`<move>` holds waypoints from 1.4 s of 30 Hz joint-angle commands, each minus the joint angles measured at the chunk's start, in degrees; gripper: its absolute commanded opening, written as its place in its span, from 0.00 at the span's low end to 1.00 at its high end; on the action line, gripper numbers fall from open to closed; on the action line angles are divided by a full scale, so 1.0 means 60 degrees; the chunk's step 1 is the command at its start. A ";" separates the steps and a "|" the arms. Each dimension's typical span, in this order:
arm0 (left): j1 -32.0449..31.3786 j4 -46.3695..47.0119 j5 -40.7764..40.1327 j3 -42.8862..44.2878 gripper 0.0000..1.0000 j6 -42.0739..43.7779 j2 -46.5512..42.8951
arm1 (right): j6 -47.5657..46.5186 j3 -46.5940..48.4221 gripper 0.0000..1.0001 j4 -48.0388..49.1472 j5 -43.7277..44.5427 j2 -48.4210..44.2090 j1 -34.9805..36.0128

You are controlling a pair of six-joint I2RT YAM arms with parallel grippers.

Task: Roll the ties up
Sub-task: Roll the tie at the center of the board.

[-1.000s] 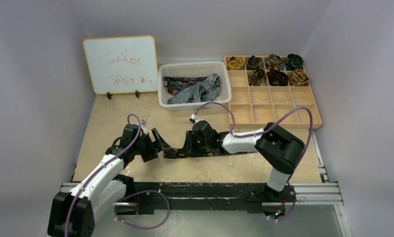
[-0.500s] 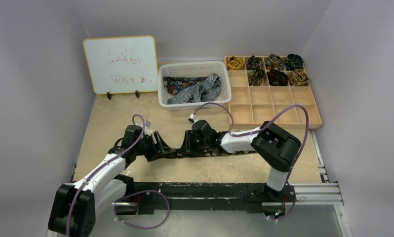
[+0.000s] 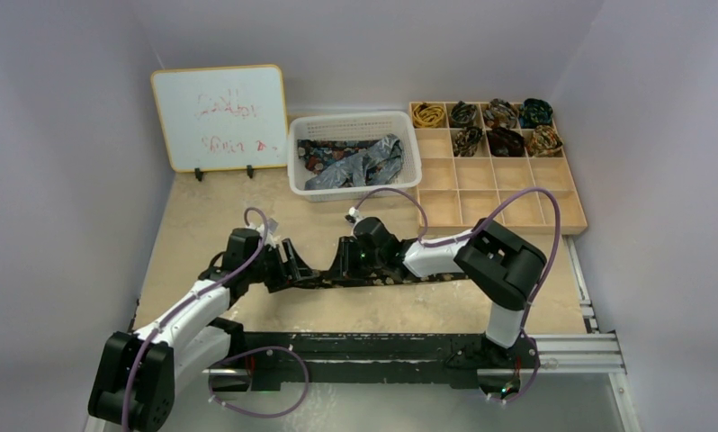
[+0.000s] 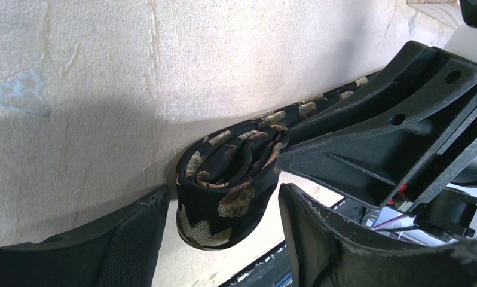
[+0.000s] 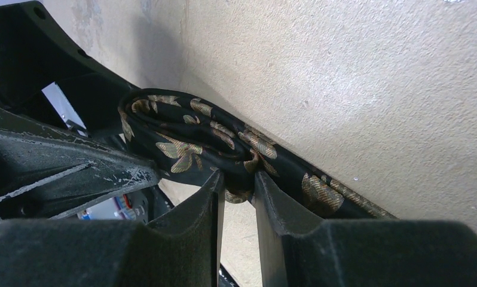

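A whiteboard, basket and compartment tray line the far edge. The dark tie lies on the table, its coiled end between the left gripper's parted jaws, and the right gripper pinches it alongside.

The tie is sheeny woven cloth (gold-threaded motifs); the table is matt, faintly rough; the right gripper is scuffed black plastic

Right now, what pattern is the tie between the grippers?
The tie is black with gold-brown motifs; right wrist view.
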 commanded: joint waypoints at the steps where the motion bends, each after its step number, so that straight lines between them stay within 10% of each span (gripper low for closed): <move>1: 0.0066 0.0527 0.0252 0.0062 0.64 0.0674 0.0126 | -0.0123 -0.0237 0.27 -0.0545 -0.0080 0.0468 -0.0078; 16: 0.0066 -0.0295 -0.0505 0.0354 0.29 0.0200 0.0071 | -0.0318 0.0049 0.37 -0.0582 -0.0108 -0.0200 -0.0101; 42: -0.0198 -0.1724 -0.1582 0.1799 0.28 0.0470 0.0436 | -0.0711 0.1097 0.29 -0.0914 0.0118 0.0225 -0.0085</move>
